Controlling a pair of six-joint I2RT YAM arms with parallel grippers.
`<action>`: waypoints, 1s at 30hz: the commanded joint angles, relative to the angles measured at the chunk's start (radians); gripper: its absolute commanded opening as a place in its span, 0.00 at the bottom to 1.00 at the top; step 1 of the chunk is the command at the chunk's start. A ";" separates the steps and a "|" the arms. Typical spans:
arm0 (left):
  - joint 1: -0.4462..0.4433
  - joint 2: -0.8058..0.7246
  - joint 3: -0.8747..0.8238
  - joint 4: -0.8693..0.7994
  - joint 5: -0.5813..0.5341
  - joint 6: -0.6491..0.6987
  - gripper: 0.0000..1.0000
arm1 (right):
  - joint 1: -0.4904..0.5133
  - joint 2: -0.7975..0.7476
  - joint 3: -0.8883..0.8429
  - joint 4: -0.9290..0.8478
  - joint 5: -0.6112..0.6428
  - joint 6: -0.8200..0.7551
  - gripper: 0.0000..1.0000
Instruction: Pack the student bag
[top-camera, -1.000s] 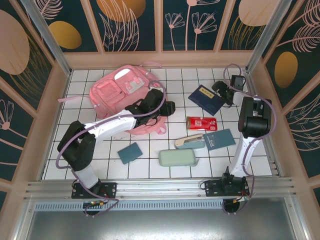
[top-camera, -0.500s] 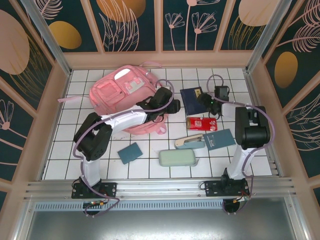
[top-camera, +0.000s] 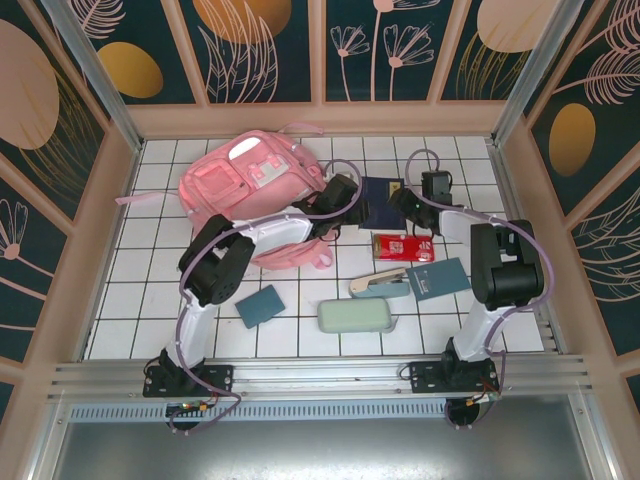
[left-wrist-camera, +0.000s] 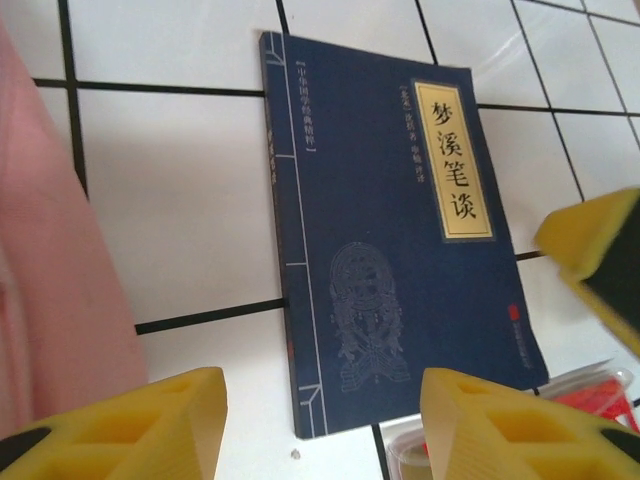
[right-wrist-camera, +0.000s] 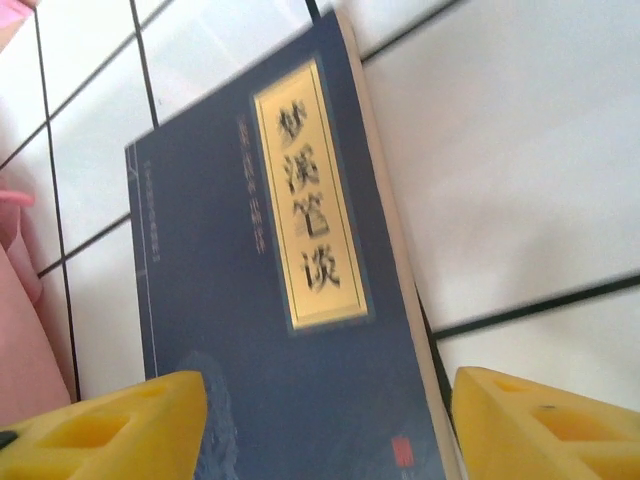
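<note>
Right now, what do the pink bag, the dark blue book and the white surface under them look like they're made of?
Pink bag: soft fabric, matte; it slumps and creases. Dark blue book: paper or card cover, low sheen, with a printed gold title label. White surface: looks like glazed tile, smooth with dark grid lines, possibly a printed sheet.

My left claw and right claw are flanking a navy book. The bag is crowding its left, a red packet its near edge; tiles beyond are lying bare.
</note>
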 joint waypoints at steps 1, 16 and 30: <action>0.013 0.051 0.044 0.029 0.013 -0.027 0.54 | -0.003 0.055 0.075 -0.017 0.057 -0.046 0.58; 0.019 0.234 0.215 -0.052 0.045 -0.028 0.54 | 0.007 0.193 0.143 -0.040 0.032 -0.050 0.31; 0.020 0.216 0.158 0.210 0.374 -0.078 0.50 | 0.035 0.205 0.150 -0.038 0.003 -0.047 0.22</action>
